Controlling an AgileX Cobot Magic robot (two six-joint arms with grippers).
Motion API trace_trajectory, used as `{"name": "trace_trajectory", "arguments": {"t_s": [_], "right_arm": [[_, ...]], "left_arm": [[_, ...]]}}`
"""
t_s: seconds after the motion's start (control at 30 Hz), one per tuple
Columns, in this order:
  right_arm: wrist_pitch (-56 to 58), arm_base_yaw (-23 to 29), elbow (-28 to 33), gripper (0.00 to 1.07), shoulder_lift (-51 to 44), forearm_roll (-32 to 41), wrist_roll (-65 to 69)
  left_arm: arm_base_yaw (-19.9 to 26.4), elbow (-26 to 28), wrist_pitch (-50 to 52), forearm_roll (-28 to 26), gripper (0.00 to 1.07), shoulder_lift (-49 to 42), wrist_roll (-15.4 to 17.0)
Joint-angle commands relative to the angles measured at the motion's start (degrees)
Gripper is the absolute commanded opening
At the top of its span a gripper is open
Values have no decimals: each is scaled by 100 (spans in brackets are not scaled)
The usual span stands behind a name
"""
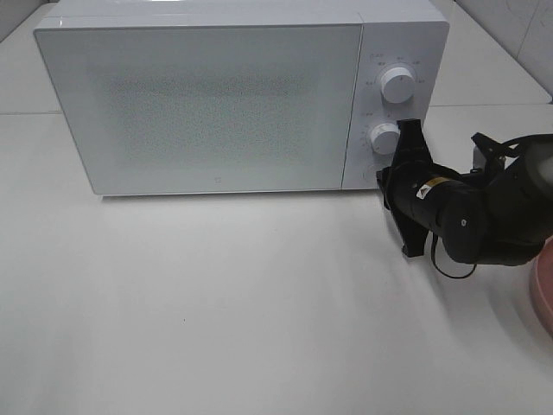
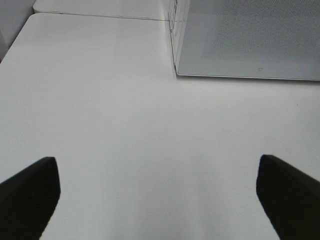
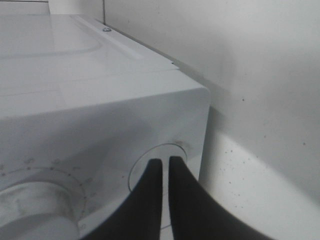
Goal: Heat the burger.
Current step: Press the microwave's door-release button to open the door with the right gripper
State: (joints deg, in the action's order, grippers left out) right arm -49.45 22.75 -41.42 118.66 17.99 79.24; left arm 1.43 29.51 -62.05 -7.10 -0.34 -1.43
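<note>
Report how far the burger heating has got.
Done: unclear. The microwave door is closed and shows nothing inside, and the burger is not in view. In hand: the right gripper, jaws shut, is at the round button on the control panel. The left gripper hangs open. Left: cannot tell whether loading or only heating remains.

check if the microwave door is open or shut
Shut: the microwave door lies flush against the body beside the knob panel, no gap showing.

White surface (image 1: 216,303), matte, with a seam line toward the back. A white microwave (image 1: 216,95) stands on it at the far side, door shut. I note a pink plate (image 1: 545,290) at my right edge, mostly cut off.
</note>
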Motion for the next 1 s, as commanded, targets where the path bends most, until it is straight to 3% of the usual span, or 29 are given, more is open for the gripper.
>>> {"name": "trace_trajectory", "arguments": {"t_s": [0.03,0.47,0.7,1.0], "right_arm": [[92,-92,-132,1,57,-46,17],[-74,-229,-378,2,172,-103,11],[-1157,-229,-378,2,166,-206,29],[-1438,-229,-378,2,149,-218,246]], "left_arm": [[0,-6,97,-34,100,-63,0],[0,-6,97,-34,100,-63,0],[0,-6,97,-34,100,-63,0],[0,-6,97,-34,100,-63,0]]}}
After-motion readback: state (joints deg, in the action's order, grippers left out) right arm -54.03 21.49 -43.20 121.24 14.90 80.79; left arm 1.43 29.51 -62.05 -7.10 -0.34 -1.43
